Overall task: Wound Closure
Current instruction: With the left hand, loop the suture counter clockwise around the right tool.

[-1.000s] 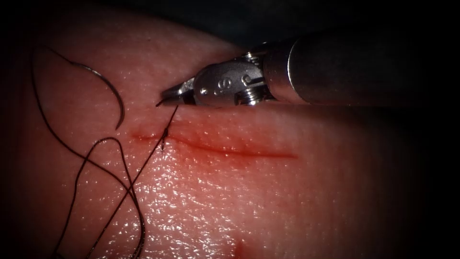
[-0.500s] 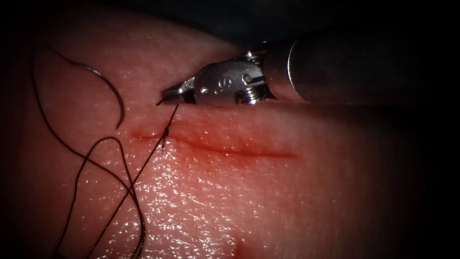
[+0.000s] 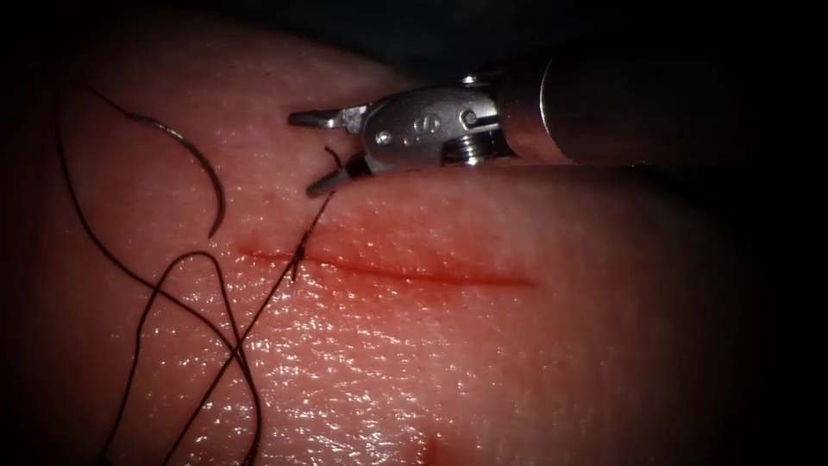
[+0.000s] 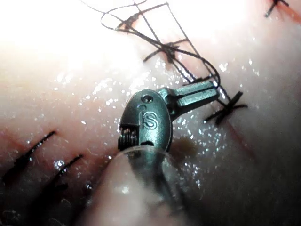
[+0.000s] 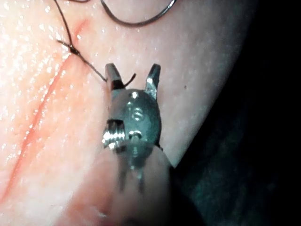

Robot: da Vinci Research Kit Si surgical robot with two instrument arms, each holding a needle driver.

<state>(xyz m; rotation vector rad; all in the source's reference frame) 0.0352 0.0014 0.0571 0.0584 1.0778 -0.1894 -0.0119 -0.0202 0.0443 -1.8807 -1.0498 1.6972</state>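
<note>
The right gripper (image 3: 310, 151) stands with its two jaws spread wide in a V and holds nothing. A short curled thread end (image 3: 332, 155) sits between the jaws, touching the lower one. The gripper is smooth grey metal with a round hinge housing stamped with a letter, on a thick dark shaft.

From that end one dark thread (image 3: 274, 289) runs down and away from the gripper to a small knot (image 3: 298, 252) at the left end of the cut (image 3: 405, 272), then on in loose loops over the tissue (image 3: 483, 362) to the left.

One needle (image 3: 200, 164), a thin curved steel arc, lies free on the tissue well left of the gripper, not in the tissue and held by neither tool.

The cut is one thin red line below the gripper; the tissue is pink, pebbled and wet-shiny.

In its own wrist view, the left gripper (image 4: 214, 89) lies with its jaws together over finished stitches (image 4: 225, 107); whether it grips thread cannot be told.
</note>
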